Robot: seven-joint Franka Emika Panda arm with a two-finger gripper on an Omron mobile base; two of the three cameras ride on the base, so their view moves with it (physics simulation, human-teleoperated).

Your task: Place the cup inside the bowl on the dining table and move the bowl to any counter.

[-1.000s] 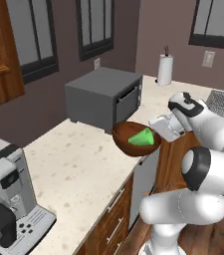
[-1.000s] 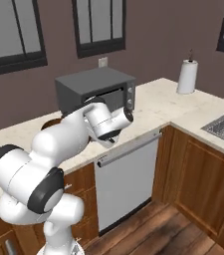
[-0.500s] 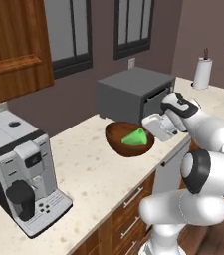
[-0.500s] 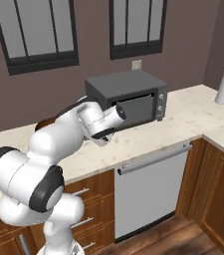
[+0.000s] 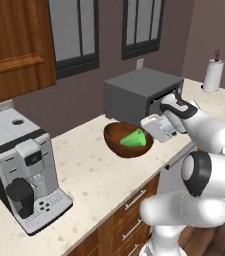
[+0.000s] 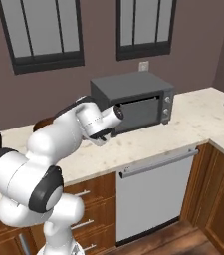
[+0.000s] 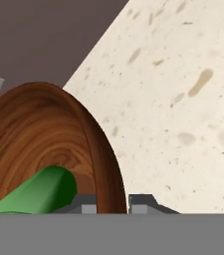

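Observation:
The brown wooden bowl [image 5: 118, 143] hangs tilted just over the beige speckled counter [image 5: 86, 172], in front of the toaster oven. The green cup [image 5: 135, 138] lies on its side inside it. My gripper [image 5: 152, 132] is shut on the bowl's right rim. In the hand view, the rim of the bowl [image 7: 44, 124] runs down between my two fingertips [image 7: 86, 204], with my gripper [image 7: 112, 204] shut on it and the cup [image 7: 41, 191] resting low inside. Bare counter [image 7: 183, 99] lies beyond. The dining table is out of view.
A white coffee machine [image 5: 21, 170] stands at the counter's left. The dark toaster oven [image 5: 139, 95] [image 6: 133, 102] sits against the wall behind the bowl. A paper towel roll [image 5: 214, 75] stands far right. A dishwasher front [image 6: 153, 194] and drawers are below.
The whole picture has shifted, so the base has driven along the counter, and the coffee machine and toaster oven now sit further right in view. The bowl with the cup stays in my grip.

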